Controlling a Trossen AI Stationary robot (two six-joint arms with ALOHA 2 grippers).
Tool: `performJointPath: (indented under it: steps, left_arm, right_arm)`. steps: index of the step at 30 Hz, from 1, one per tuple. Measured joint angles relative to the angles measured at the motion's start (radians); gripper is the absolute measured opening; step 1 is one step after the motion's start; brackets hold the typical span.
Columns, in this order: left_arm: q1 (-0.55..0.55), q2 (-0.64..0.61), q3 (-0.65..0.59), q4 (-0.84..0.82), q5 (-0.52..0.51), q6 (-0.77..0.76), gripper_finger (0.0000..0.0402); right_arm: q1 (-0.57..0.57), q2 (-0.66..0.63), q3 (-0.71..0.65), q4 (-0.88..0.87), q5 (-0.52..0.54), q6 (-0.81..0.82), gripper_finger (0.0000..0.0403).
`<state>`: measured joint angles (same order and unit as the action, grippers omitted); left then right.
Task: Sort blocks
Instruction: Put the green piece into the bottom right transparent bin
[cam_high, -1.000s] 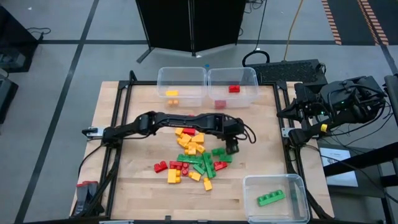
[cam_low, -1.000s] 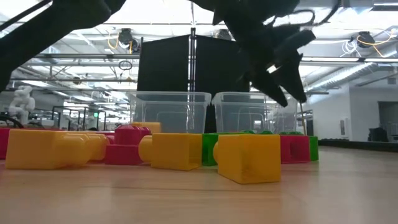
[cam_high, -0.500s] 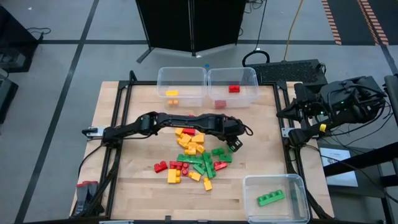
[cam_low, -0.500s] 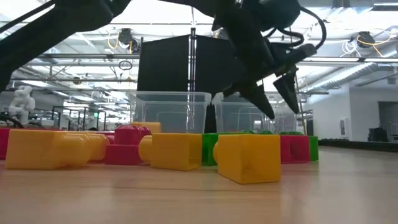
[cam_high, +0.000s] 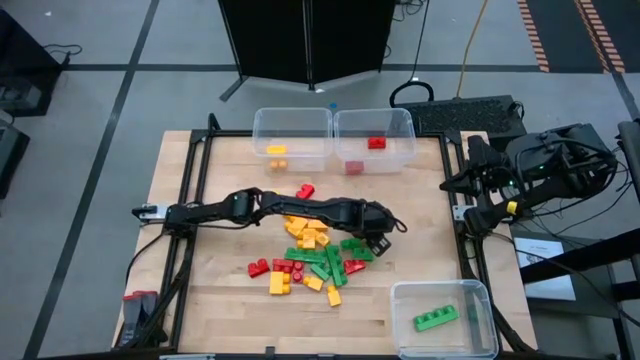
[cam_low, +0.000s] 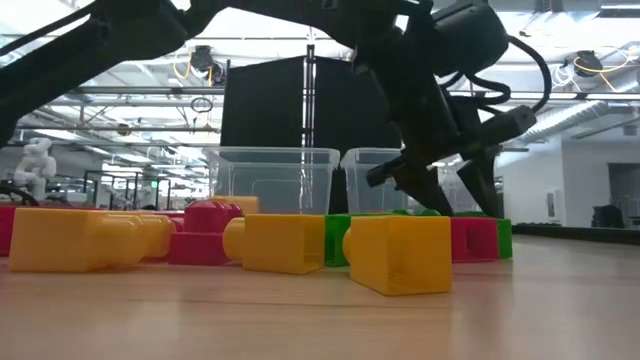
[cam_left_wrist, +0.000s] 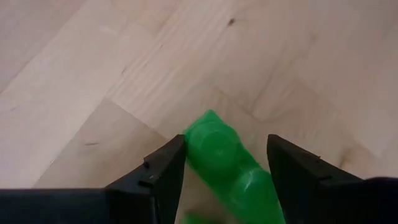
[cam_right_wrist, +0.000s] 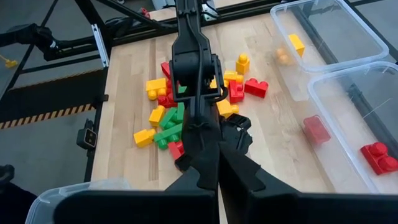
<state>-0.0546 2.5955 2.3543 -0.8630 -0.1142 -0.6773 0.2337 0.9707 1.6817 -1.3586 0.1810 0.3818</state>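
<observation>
The blocks (cam_high: 308, 255) lie in a loose red, yellow and green pile in the middle of the table. My left gripper (cam_high: 377, 244) hangs low over the pile's right side, pointing steeply down. It is open, with one finger on each side of a green block (cam_left_wrist: 227, 165) that lies on the wood. I see a gap between that block and one finger. My right gripper (cam_right_wrist: 217, 177) is shut on nothing, held high off the table's right edge (cam_high: 470, 185).
Two clear bins stand at the far edge, the left one (cam_high: 292, 138) with a yellow block and the right one (cam_high: 375, 138) with red blocks. A third bin (cam_high: 445, 318) at the near right corner holds a green block. A single red block (cam_high: 304, 190) lies beyond the arm.
My left gripper has sunk toward the table at the pile's right side and rolled about its own axis. Its fingertips now reach down to the green blocks. The gap between the fingers looks the same.
</observation>
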Motion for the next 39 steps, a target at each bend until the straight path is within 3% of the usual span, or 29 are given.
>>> performJointPath:
  steps: [9, 18, 27, 39]
  left_arm:
    - [0.0, 0.011, -0.005, -0.086, -0.037, -0.048, 0.0185]
    - [0.023, 0.01, -0.005, -0.104, -0.045, -0.04, 0.0087]
    - [0.028, -0.006, 0.0, -0.116, 0.009, -0.027, 0.0086]
    - [0.018, -0.234, 0.0, -0.02, 0.0, 0.074, 0.0086]
  right_arm:
    - [0.0, 0.0, 0.0, -0.001, 0.0, 0.001, 0.0002]
    - [0.0, 0.0, 0.0, -0.002, 0.0, -0.008, 0.0002]
    - [0.0, -0.001, 0.0, -0.007, 0.0, -0.008, 0.0002]
    - [0.0, -0.001, 0.0, -0.008, 0.014, -0.039, 0.0002]
